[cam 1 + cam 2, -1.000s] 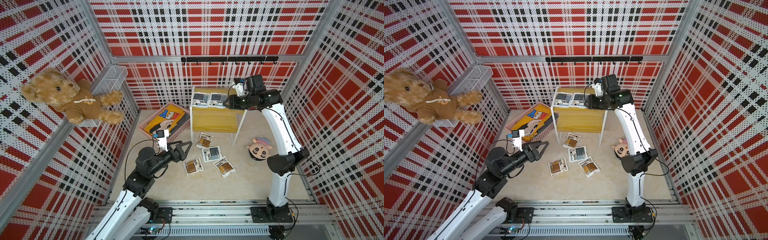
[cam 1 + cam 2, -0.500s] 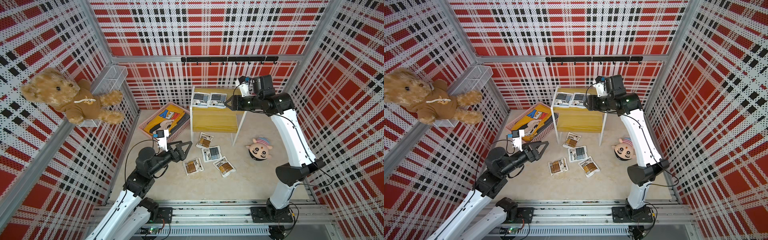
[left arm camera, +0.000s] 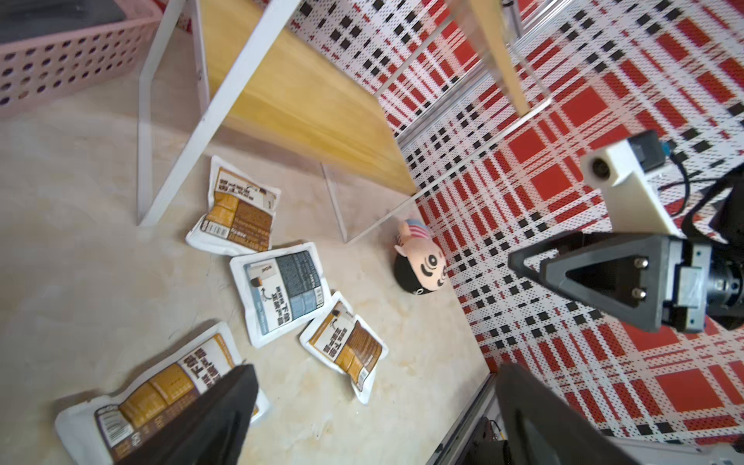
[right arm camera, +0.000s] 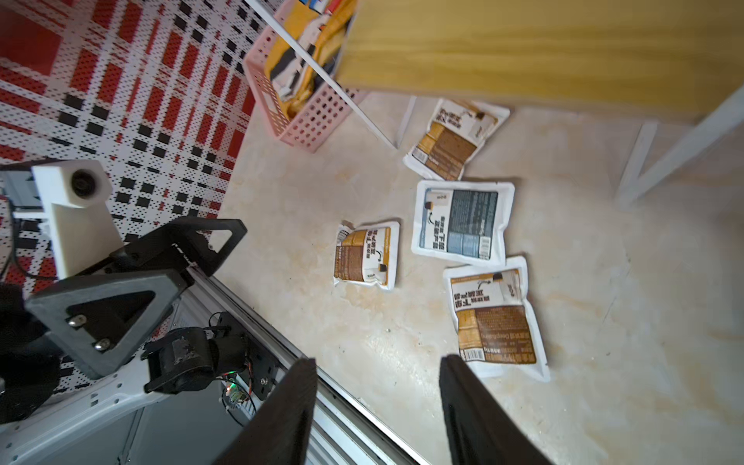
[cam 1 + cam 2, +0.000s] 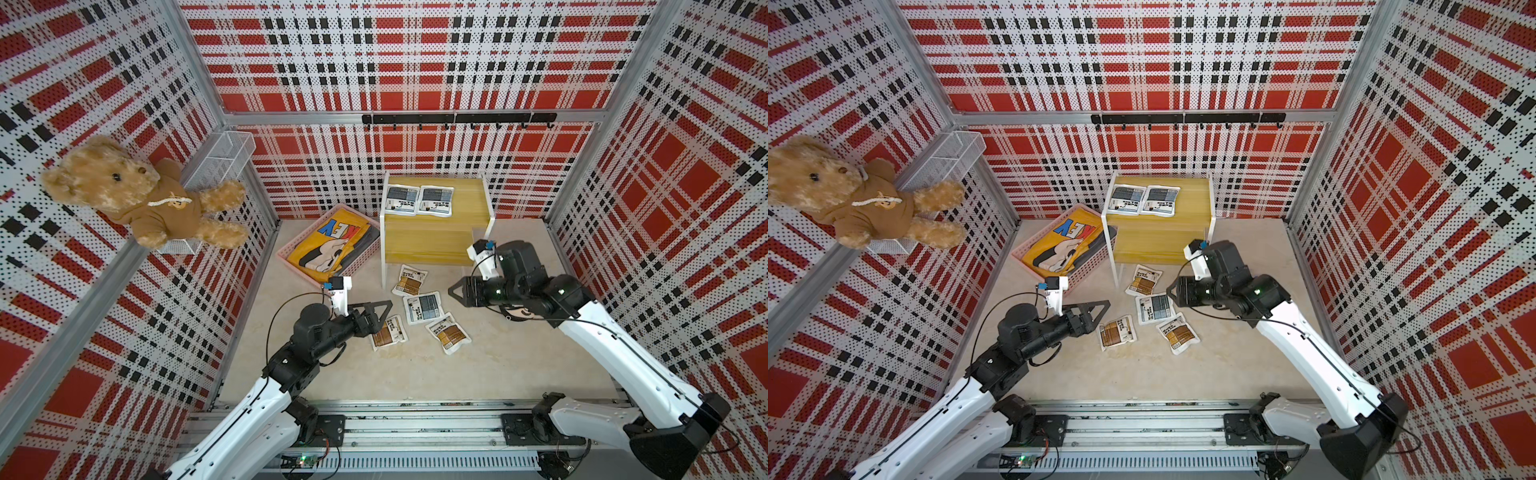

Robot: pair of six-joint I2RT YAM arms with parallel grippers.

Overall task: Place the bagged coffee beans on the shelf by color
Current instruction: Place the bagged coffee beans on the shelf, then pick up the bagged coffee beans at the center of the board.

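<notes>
1. Bagged coffee beans (image 5: pixel 423 307) lie in two places. Two grey-blue pouches (image 5: pixel 401 199) sit side by side at the left of the shelf's (image 5: pixel 467 199) upper board. Four more lie on the floor just near of the shelf: one floor grey-blue pouch (image 4: pixel 463 221) in the middle, with three brown ones around it.
2. Each pouch looks light, flat and soft, with loose contents that probably shift. The film looks glossy, so likely slippery. The flat sealed rim seems the best hold, taken at an edge that lies free of its neighbours.
3. The right gripper (image 4: pixel 376 360) hovers just right of the floor grey-blue pouch, its fingers moderately apart with nothing between them. The left gripper (image 3: pixel 376 370) has its fingers spread wide and empty beside the near-left brown pouch (image 3: pixel 161 386).
4. The floor grey-blue pouch touches the near-right brown pouch (image 4: pixel 495 318) at its near edge, so lifting one may drag the other. The far brown pouch (image 3: pixel 237 209) lies just beside the shelf's white front leg (image 3: pixel 181 153), which crowds an approach from the far side.
5. A pink slatted basket (image 3: pixel 60 60) holding a yellow garment (image 5: pixel 328 245) stands left of the shelf. A doll-head plush (image 3: pixel 420 267) lies on the floor at the right, under the right arm. A teddy bear (image 5: pixel 124 195) and a white wire basket (image 5: pixel 220 158) hang on the left wall, close together.
</notes>
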